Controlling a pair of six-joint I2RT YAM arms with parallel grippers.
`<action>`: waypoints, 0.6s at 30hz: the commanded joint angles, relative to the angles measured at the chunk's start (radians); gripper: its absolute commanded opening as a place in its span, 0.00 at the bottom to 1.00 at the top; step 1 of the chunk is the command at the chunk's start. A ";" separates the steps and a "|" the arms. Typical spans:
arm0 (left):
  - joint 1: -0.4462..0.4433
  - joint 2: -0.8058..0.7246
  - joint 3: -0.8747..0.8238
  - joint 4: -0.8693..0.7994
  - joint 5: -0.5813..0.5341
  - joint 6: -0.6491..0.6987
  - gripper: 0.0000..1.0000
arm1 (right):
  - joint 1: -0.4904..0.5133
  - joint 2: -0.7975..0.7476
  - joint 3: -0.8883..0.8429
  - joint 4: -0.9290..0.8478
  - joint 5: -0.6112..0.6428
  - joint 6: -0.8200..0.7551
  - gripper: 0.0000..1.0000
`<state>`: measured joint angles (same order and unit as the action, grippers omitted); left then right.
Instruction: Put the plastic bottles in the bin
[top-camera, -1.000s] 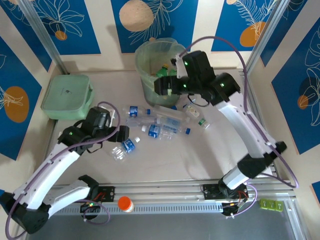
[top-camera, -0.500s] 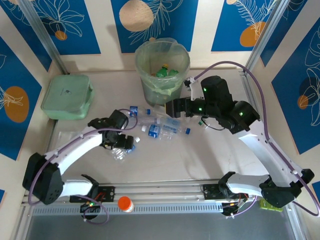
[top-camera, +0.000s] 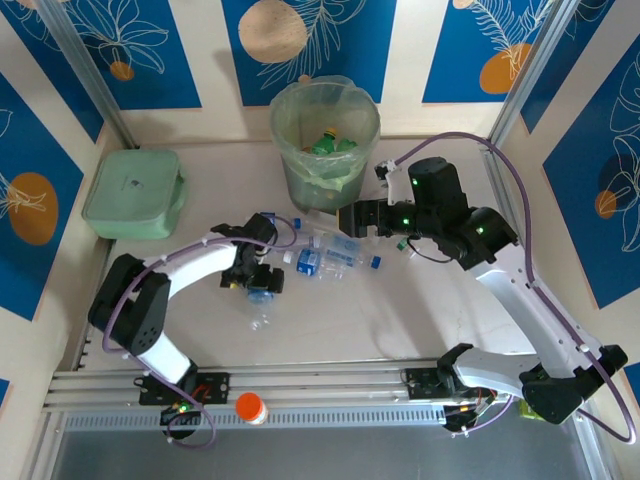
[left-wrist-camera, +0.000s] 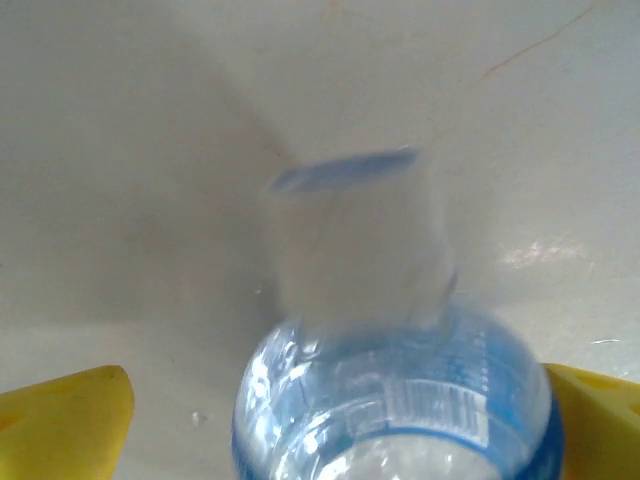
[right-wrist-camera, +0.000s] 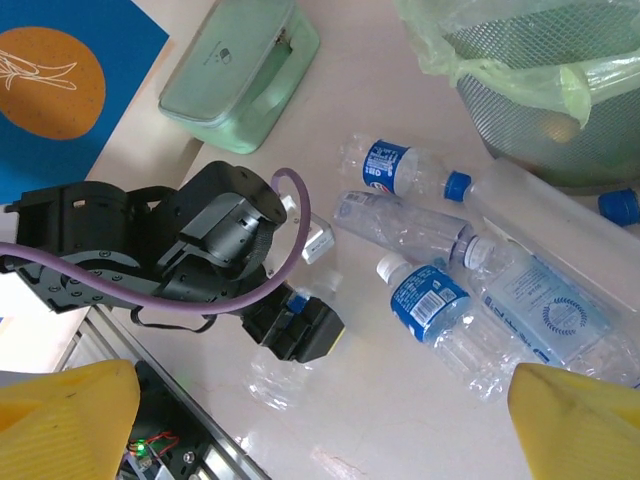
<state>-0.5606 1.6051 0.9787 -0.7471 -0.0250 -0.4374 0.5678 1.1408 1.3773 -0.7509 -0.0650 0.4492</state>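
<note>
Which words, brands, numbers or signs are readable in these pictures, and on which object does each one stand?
No text can be read with certainty.
Plastic bottles: white print on the blue labels, too small and blurred to read.
Bottle in the left wrist view: fine print and lines on its blue label, blurred.
Mint-green box: a small dark mark on the lid, too small to read.

Left hand (top-camera: 262, 284) low, fingers (left-wrist-camera: 60, 420) wide apart; right hand (top-camera: 350, 217) higher, seemingly just as wide.

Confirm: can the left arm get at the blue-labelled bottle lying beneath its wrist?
Probably yes: the left fingers stand open on either side of the bottle, with nothing else between them.
</note>
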 joint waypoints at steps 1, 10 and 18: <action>-0.016 -0.031 -0.024 -0.008 0.034 -0.018 0.99 | -0.008 -0.015 -0.010 0.026 -0.055 0.002 0.95; -0.042 -0.052 -0.107 0.027 0.055 -0.095 0.96 | -0.008 -0.016 -0.019 0.030 -0.056 0.016 0.95; -0.073 -0.009 -0.073 0.072 0.108 -0.124 0.76 | -0.009 -0.035 -0.049 0.034 -0.044 0.026 0.95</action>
<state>-0.6140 1.5658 0.8833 -0.6880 0.0509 -0.5499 0.5625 1.1328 1.3426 -0.7254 -0.0948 0.4644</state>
